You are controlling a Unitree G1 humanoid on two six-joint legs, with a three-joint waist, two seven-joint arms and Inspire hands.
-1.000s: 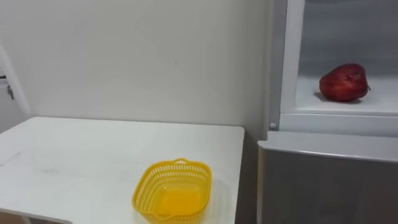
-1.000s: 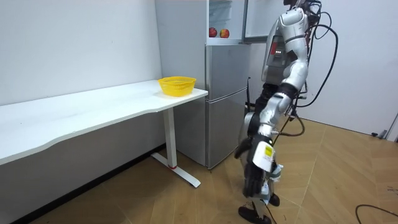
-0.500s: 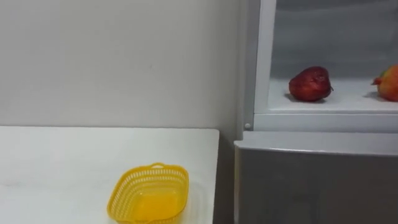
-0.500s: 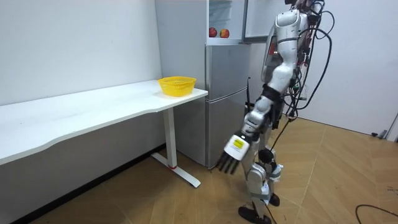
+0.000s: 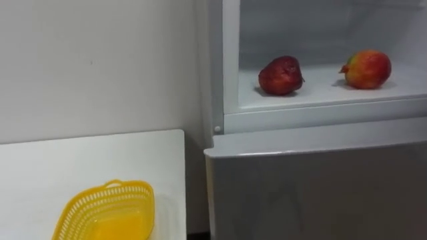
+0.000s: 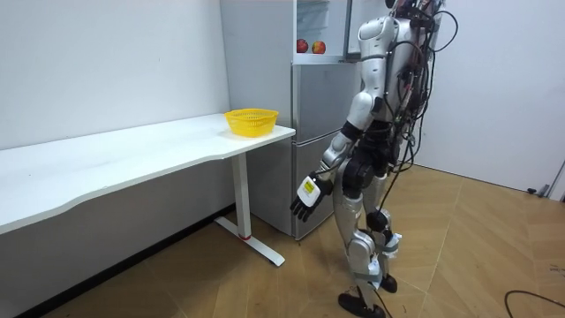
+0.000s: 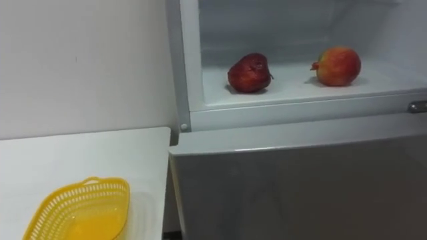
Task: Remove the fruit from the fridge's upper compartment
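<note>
A: Okay, fast pass. Any writing?
B: Whatever print there is, it's too small to read. Next.
A: Hands?
B: Room view: the left hand (image 6: pixel 305 196) hangs low on the side nearer the camera, at about 8 o'clock from the robot's hips. Fingers are straight, a little spread, tips downward. It holds nothing and touches nothing. The robot stands upright facing the fridge (image 5: pixel 313 187), just beside the end of the table (image 5: pixel 80 163).
A: Where's the fruit?
B: Both are in the open upper compartment, on the white shelf (image 5: pixel 320 93), at 1 o'clock in the eye views. The dark red fruit (image 5: pixel 281 75) sits near the compartment's 9 o'clock wall. The red-orange fruit (image 5: pixel 366 69) is at its 3 o'clock, apart, not touching.
A: Which way do they point?
B: Both are nearly round, slightly wider than tall, so the long axis runs 9 to 3. The dark one's small nub points to 3 o'clock and the red-orange one's to 9 o'clock, so the nubs face each other.
A: Anything else?
B: A yellow basket (image 5: pixel 107 212) on the table at 7 o'clock, upright, near the table edge closest to the fridge.
</note>
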